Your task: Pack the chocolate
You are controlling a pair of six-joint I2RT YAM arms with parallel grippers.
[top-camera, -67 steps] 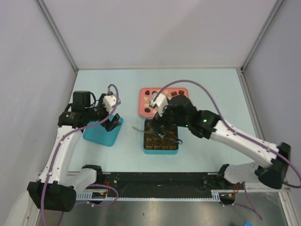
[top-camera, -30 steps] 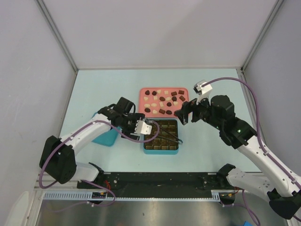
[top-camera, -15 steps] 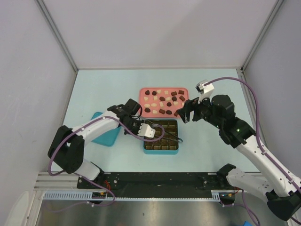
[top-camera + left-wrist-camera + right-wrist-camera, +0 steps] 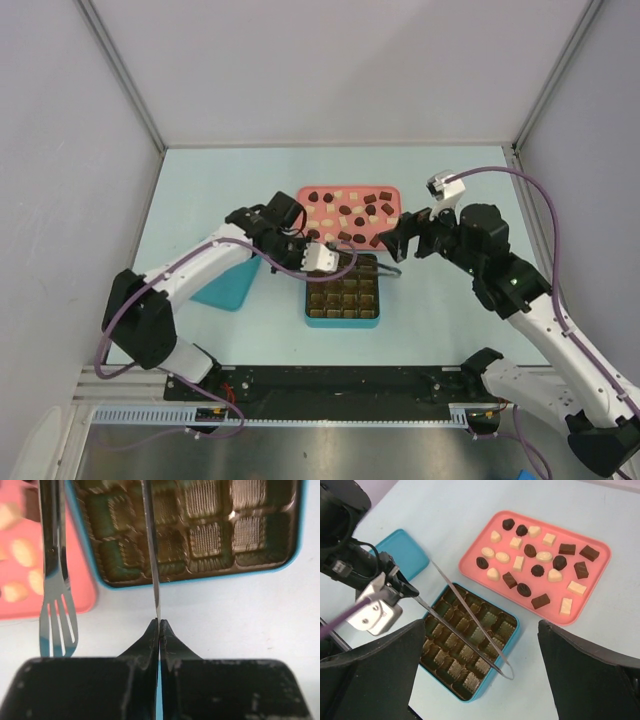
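White panel walls close in a pale blue desk (image 4: 200, 190). On it sit a pink tray (image 4: 597, 587), a teal box (image 4: 342, 321) with a gold-brown grid of cups just in front of the tray, and a teal lid (image 4: 402, 555) off to the left.

All the chocolate (image 4: 537, 570) that shows lies loose on the pink tray: some two dozen dark, reddish-brown and cream pieces spread in rough rows. Every box cup that can be seen holds only its ribbed liner. A few cups are crossed by the tongs or hidden under the left arm, so those cannot be checked.

The tongs (image 4: 56, 600) stretch across the open box, their joined end out over its back right corner and their two tips back toward the left arm. The left claw (image 4: 159, 630) is pressed together on one thin blade near its tip. The other blade, ending in a slotted fork shape, hangs free beside it over the tray's edge.

The right claw (image 4: 397, 240) is spread wide and holds nothing. It hovers above the tray's near right corner, looking down on the box and tray.

By my reading the packing has not begun. Nothing is in the box, the whole tray is left to move, and the tongs are only pinched by one blade, which looks more like repositioning them than a working grip.
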